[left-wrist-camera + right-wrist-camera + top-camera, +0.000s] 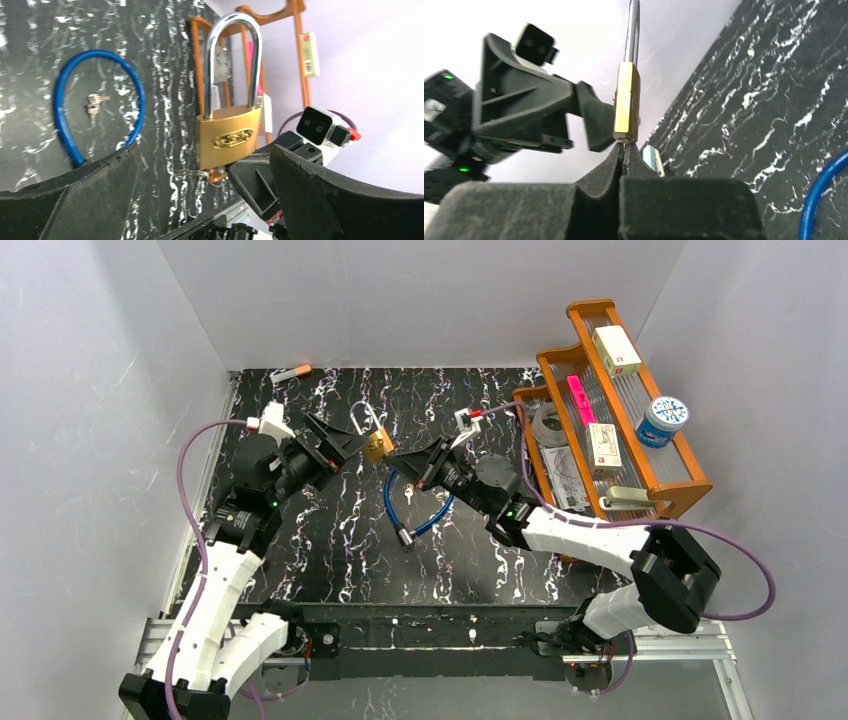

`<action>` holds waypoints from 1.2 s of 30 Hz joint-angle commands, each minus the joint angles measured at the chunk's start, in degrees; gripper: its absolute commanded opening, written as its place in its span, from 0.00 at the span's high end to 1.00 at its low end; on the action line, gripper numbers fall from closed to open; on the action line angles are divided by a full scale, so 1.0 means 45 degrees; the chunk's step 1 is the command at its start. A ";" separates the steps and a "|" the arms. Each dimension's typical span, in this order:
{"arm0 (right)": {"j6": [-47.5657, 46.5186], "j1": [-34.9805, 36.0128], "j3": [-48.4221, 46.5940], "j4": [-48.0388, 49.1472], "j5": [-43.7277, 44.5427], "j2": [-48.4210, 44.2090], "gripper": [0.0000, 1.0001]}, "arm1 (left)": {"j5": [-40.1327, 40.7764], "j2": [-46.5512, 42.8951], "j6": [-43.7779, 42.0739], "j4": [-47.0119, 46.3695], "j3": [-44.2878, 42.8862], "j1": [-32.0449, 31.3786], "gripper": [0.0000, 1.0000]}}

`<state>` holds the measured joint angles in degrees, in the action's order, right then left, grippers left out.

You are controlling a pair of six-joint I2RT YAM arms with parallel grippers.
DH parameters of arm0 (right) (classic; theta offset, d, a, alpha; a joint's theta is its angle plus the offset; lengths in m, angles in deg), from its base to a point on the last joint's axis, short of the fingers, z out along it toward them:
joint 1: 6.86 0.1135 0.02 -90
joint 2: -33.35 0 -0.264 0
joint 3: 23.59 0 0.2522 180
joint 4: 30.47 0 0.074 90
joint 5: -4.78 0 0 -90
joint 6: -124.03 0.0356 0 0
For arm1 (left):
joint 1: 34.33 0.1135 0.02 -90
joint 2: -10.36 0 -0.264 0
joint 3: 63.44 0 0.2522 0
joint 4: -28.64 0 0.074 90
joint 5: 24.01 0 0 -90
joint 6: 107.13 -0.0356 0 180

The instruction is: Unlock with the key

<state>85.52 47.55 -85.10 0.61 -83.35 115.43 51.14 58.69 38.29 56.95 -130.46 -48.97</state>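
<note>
Top view: the left gripper [347, 443] and the right gripper [402, 462] are facing each other above the table [330, 540], and the padlock [377, 445] is sitting right between their tips. A blue cable [425, 515] is lying on the table just below the right gripper.

Left wrist view: the left jaws are standing wide open. The padlock is hanging straight ahead between the fingers, touching neither one as far as I can tell. The key [216, 175] is poking into the bottom of the lock, with the other gripper pinching it from underneath. Both legs of the shackle [235, 60] are sitting in the brass body, so it isn't popping yet.

Right wrist view: the right gripper is clamping shut on the key, and the lock is standing upright right on top of its fingertips.

So I'm guessing insertion is done, while the turn and the shackle release are left. Nothing is bracing the body, so twisting might just spin it.
</note>
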 commanded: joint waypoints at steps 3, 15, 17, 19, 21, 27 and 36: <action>0.0664 0.0029 -0.0287 0.2301 0.0885 -0.1768 0.99 | -0.3210 0.0737 0.2495 -0.5638 0.0329 0.0012 0.02; 0.2048 0.0026 -0.0565 0.2985 0.0363 -0.2519 0.99 | -0.5280 0.1815 0.5625 -1.1027 -0.0212 -0.0360 0.22; 0.2214 0.0036 -0.0650 0.3108 0.0258 -0.2518 0.99 | -0.5311 0.1852 0.5752 -1.1185 -0.0226 -0.0567 0.28; 0.2198 0.0036 -0.0702 0.3261 0.0230 -0.2518 0.99 | -0.5314 0.1823 0.5861 -1.1325 -0.0193 -0.0680 0.35; 0.2182 0.0037 -0.0764 0.3239 0.0170 -0.2494 0.99 | -0.5332 0.1750 0.5851 -1.1473 -0.0122 -0.0772 0.46; 0.2075 0.0032 -0.0740 0.3119 -0.0327 -0.2450 0.99 | -0.5688 0.1780 0.5463 -1.1572 -0.0043 -0.0897 0.68; 0.1523 0.0037 -0.0903 0.2140 -0.0229 -0.2769 0.99 | -0.6227 0.2105 0.5221 -1.1572 0.0193 -0.0947 0.71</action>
<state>94.19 47.60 -85.58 8.67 -85.27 105.13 27.36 68.57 62.38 8.30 -129.32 -52.27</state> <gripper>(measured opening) 0.034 0.292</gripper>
